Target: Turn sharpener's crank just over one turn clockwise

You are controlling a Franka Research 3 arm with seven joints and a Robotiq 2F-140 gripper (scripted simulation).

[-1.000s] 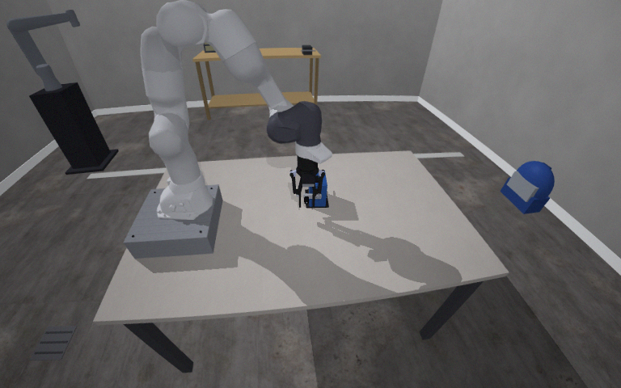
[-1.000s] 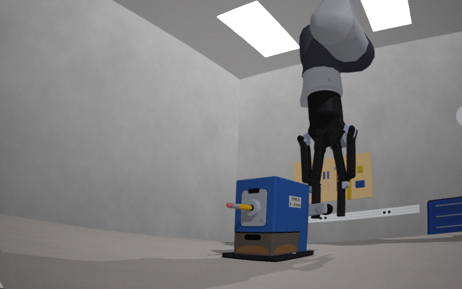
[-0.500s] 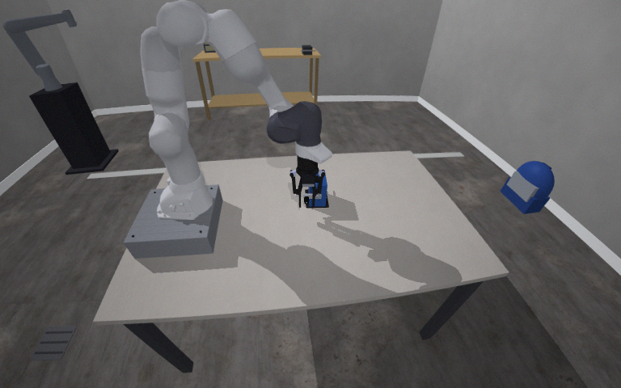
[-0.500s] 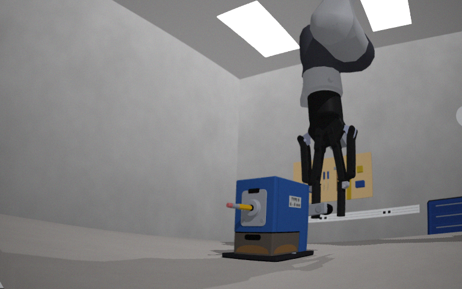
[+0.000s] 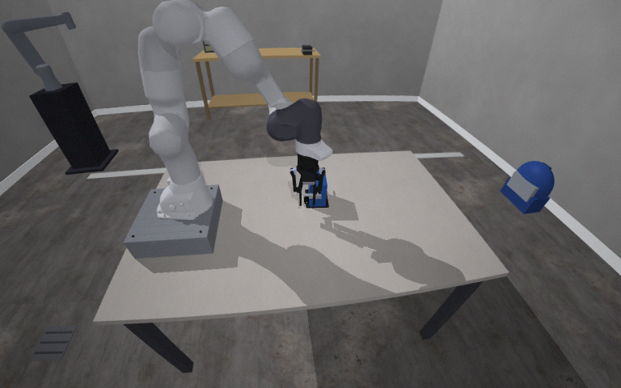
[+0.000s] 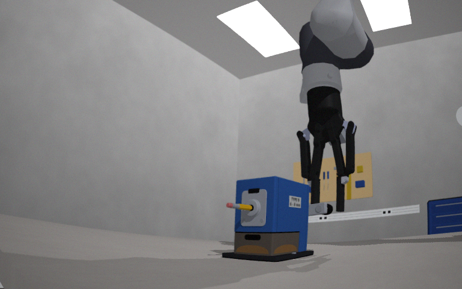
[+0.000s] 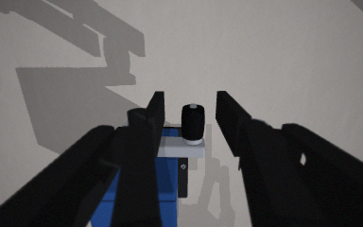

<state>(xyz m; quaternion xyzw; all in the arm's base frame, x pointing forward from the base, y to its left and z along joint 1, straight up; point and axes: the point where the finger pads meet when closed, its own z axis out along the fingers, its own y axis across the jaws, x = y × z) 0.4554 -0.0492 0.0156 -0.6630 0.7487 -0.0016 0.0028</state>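
Observation:
The blue sharpener [image 5: 318, 191] stands on a black base near the table's middle; it also shows in the exterior view [image 6: 271, 212] and in the wrist view [image 7: 142, 194]. A yellow pencil [image 6: 239, 206] sticks out of its front. The crank's black handle [image 7: 193, 124] sits on a grey arm [image 7: 181, 150] on the opposite side, and shows in the low view [image 6: 322, 208] at about the sharpener's mid-height. My gripper [image 7: 190, 105] points down with one finger on each side of the handle. A gap shows on both sides, so the fingers are partly open and not touching it.
The arm's grey base block [image 5: 176, 224] stands at the table's left. A wooden shelf is behind the table, a black pedestal [image 5: 70, 125] is at the far left, and a blue object [image 5: 529, 186] is by the right wall.

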